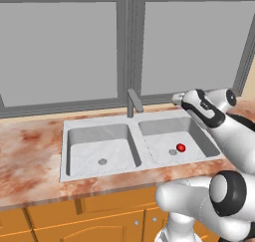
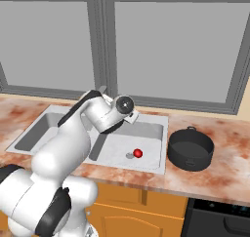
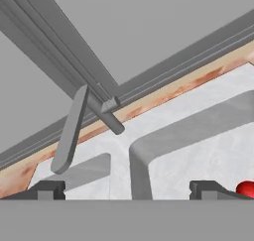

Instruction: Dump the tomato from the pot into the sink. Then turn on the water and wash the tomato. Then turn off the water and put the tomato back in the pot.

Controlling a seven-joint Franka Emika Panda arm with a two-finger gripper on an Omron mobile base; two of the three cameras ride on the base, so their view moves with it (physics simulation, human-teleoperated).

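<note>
The tomato (image 1: 181, 147) lies in the right basin of the sink (image 1: 99, 124), beside that basin's drain; it also peeks in at the lower right of the hand view as the tomato (image 3: 245, 188). The black pot (image 2: 190, 148) stands upright on the counter right of the sink (image 2: 146, 128). My gripper (image 3: 129, 190) hovers above the back of the right basin and faces the grey faucet (image 3: 69, 136). Its fingertips (image 3: 49, 189) are wide apart, open, with nothing between them. The faucet (image 1: 132, 102) rises behind the divider between the basins, left of my hand (image 1: 177, 97).
A marbled orange counter (image 1: 30, 151) surrounds the sink, with wooden cabinet fronts (image 1: 99, 221) below. Grey window frames (image 1: 127, 42) rise right behind the faucet. A dark appliance (image 2: 219, 221) sits under the counter at the right.
</note>
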